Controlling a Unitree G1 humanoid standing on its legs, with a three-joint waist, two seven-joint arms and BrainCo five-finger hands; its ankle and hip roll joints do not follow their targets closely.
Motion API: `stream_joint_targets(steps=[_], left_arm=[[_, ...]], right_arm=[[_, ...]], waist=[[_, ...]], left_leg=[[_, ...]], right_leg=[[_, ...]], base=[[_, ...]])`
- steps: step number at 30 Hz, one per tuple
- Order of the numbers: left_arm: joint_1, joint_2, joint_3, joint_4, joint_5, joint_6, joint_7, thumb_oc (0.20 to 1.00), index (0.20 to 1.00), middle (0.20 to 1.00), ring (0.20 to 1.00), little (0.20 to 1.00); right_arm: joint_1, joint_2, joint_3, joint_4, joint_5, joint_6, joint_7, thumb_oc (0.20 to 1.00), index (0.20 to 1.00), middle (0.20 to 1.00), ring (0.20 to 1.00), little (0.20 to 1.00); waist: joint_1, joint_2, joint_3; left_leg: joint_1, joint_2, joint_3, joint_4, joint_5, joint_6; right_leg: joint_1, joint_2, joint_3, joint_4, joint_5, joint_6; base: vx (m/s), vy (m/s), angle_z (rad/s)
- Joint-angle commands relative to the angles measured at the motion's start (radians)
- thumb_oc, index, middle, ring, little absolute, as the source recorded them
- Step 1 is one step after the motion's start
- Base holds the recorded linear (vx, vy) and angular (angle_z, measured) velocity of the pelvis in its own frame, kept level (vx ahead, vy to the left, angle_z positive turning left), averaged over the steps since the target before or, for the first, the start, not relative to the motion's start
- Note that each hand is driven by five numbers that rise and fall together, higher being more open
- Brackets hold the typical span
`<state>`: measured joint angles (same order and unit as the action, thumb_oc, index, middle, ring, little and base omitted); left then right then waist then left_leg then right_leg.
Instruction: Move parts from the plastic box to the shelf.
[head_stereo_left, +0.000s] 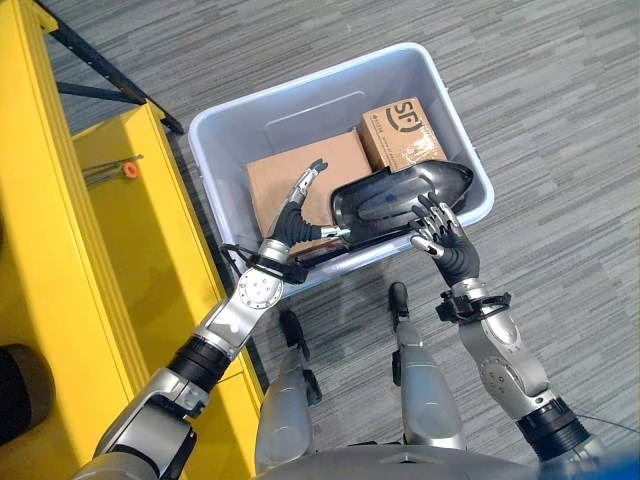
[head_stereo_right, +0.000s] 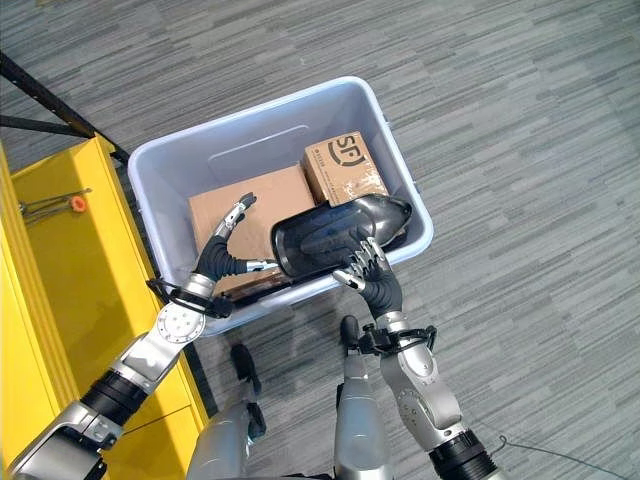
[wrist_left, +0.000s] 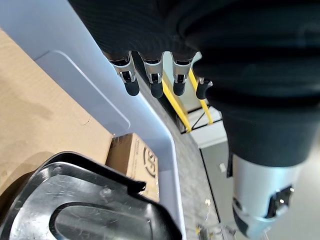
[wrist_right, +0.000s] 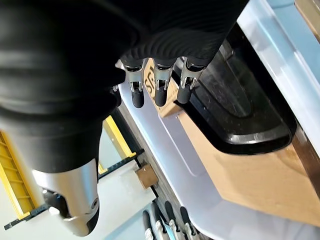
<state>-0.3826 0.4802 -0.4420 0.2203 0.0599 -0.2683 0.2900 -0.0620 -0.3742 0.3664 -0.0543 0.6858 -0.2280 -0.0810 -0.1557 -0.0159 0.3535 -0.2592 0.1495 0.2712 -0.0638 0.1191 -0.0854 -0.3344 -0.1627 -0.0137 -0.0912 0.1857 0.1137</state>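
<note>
Both hands, left (head_stereo_left: 292, 222) and right (head_stereo_left: 437, 232), fingers apart, flank the black tray (head_stereo_left: 400, 195) mid-frame; stiff, light, slick; to be gripped by its rims.

We see two silver-grey arms with round metal discs at the forearm joints and black bands near the elbows. The left hand (head_stereo_left: 296, 222) and the right hand (head_stereo_left: 447, 246) each wear a dark ribbed cover over back and wrist, and we spot silver fingers (wrist_left: 131, 76) ending in dark tips.
</note>
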Motion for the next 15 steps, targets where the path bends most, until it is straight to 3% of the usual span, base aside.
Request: stream_joint_targets(steps=[1,15], left_arm=[[-0.058,0.020,-0.006,0.040,0.046,-0.031,0.037,1.000,1.000,1.000,1.000,1.000],[-0.167,0.027,0.007,0.138,0.079,-0.010,0.101,1.000,1.000,1.000,1.000,1.000]], right_arm=[[0.009,-0.013,-0.014,-0.088,0.026,-0.076,0.023,1.000,1.000,1.000,1.000,1.000],[0.028,-0.036,-0.022,-0.117,0.030,-0.089,0.030,1.000,1.000,1.000,1.000,1.000]], waist=[[-0.006,-0.033,-0.035],[-0.044,-0.030,-0.013]], left_leg=[[-0.007,0.066,-0.028,0.107,-0.072,-0.034],[-0.010,0.075,0.012,0.091,-0.058,-0.045]], right_leg=[[0.007,-0.036,0.053,0.025,-0.086,0.045],[-0.038,-0.018,0.095,0.026,-0.073,0.046]], base=[[-0.01,0.001,-0.05],[-0.01,-0.003,-0.11]])
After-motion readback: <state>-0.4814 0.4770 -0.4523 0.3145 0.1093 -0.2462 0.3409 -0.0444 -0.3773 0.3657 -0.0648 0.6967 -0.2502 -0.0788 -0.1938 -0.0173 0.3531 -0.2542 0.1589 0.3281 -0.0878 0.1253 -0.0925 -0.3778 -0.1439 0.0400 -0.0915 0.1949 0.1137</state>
